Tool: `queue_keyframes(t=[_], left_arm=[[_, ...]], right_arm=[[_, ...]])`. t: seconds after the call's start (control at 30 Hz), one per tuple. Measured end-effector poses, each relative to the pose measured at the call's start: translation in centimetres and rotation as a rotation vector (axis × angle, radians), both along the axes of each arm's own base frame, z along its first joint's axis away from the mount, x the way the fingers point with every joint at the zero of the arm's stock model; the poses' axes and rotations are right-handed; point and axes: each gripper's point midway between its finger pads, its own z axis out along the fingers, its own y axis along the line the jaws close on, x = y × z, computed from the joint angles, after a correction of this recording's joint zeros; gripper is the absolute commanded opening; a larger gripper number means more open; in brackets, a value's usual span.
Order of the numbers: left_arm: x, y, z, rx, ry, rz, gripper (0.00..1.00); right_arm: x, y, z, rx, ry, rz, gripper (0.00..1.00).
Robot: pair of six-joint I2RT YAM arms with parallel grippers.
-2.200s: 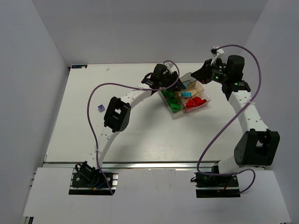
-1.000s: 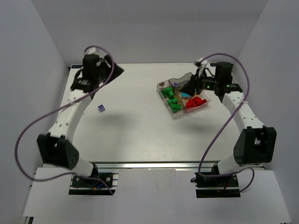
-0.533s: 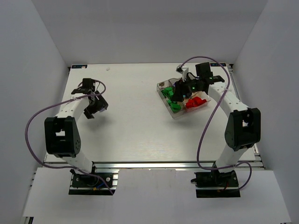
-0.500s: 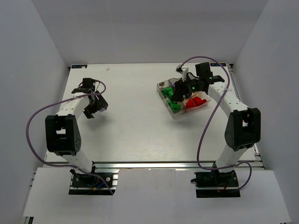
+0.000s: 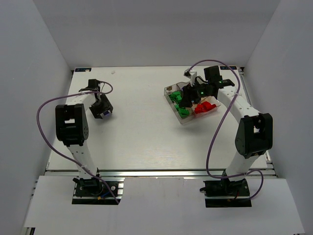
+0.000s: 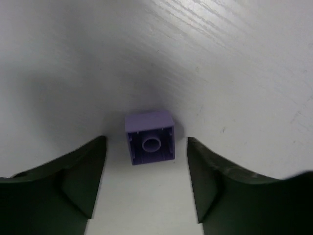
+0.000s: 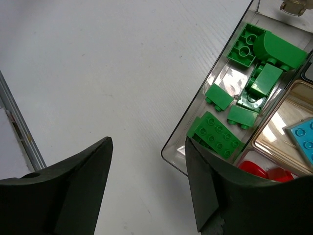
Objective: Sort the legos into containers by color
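The left gripper [image 5: 101,111] has swung away from the clear, brownish plastic compartment tray [image 7: 172,157] to the far left of the white table [image 6: 234,58]. It now straddles the 1 loose light-purple studded brick [image 6: 149,137], its 2 fingers spread on either side without touching it. The right gripper [image 7: 149,147] hangs spread and empty over the tray's green bricks [image 7: 217,129]. Probably only this last brick is left to sort.

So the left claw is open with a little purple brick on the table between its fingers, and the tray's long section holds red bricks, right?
Not quite: the tray's long section holds green bricks, not red, as the right wrist view shows. The left gripper is indeed open, with the purple brick on the table between its fingers.
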Motion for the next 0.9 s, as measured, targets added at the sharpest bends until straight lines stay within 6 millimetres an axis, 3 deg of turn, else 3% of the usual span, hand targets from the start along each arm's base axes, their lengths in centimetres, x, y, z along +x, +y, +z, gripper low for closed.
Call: queue_keyframes(t=[0.1,0.13,0.27,0.33,0.43,0.5,0.53,0.57,0.63,0.7,0.9], left_arm=[[0.1,-0.1,-0.4,-0.010,0.004,-0.001,0.56],[0.2,-0.2,-0.4,-0.014,0.001,-0.002,0.45],[0.4,-0.4,-0.3,-0.025,-0.011,-0.007,0.17],[0.5,-0.7,-0.2,-0.043,-0.012,-0.013,0.11],[1.1,-2.1,0.6,-0.105,-0.049,-0.044,0.10],[2.2,-3.8,2.0,-0.181,-0.111,-0.080,0.08],[3.0,-5.2,3.1,-0.241,-0.159,-0.106,0.08],[3.8,-6.9,4.4,-0.301,-0.213,-0.140,0.08],[5.1,-11.0,7.0,-0.410,-0.311,-0.221,0.07],[5.8,-16.4,9.8,-0.528,-0.394,-0.331,0.07],[6.4,-32.6,17.0,-0.791,-0.529,-0.662,0.06]], right_arm=[[0.1,-0.1,-0.1,-0.005,-0.001,-0.004,0.66],[0.1,-0.1,-0.1,-0.006,-0.002,-0.005,0.66],[0.1,-0.2,-0.1,-0.011,-0.003,-0.009,0.65],[0.1,-0.2,-0.1,-0.014,-0.002,-0.009,0.64],[0.1,-0.3,-0.2,-0.018,0.001,-0.010,0.61],[0.2,-0.4,-0.3,-0.027,-0.006,-0.013,0.51],[0.3,-0.6,-0.3,-0.034,-0.011,-0.020,0.35],[0.5,-0.7,-0.3,-0.043,-0.019,-0.029,0.00],[1.2,-1.1,0.0,-0.059,-0.045,-0.063,0.00],[2.1,-1.7,0.6,-0.075,-0.079,-0.109,0.00],[5.2,-4.2,4.8,-0.063,-0.230,-0.278,0.00]])
